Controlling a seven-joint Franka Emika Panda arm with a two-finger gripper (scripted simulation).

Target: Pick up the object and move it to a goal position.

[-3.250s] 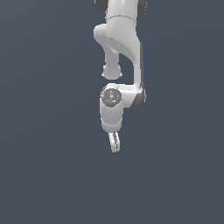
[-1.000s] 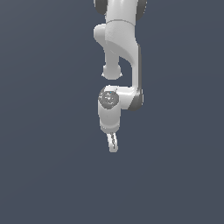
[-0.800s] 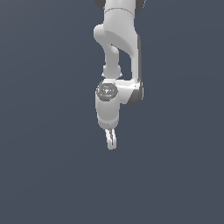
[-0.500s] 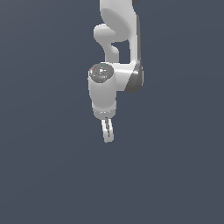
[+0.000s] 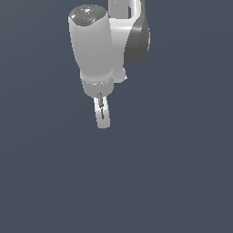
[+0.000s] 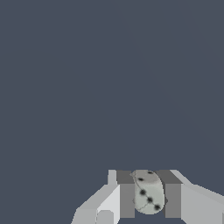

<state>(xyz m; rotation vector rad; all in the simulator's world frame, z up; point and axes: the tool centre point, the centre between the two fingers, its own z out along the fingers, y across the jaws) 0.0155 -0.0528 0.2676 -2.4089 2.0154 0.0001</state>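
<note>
The gripper (image 6: 149,199) is clamping the pale, dark-spotted object (image 6: 148,192) between its pads, needing steady pressure while carrying it goalward.

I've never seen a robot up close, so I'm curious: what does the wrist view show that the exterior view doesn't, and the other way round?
Only the wrist view shows the object clearly: small, pale, dark-dotted, clamped between the two finger pads. Only the exterior view shows the arm itself, its thick white link and grey joint above the gripper. Both share the gripper and the plain dark grey background.
</note>
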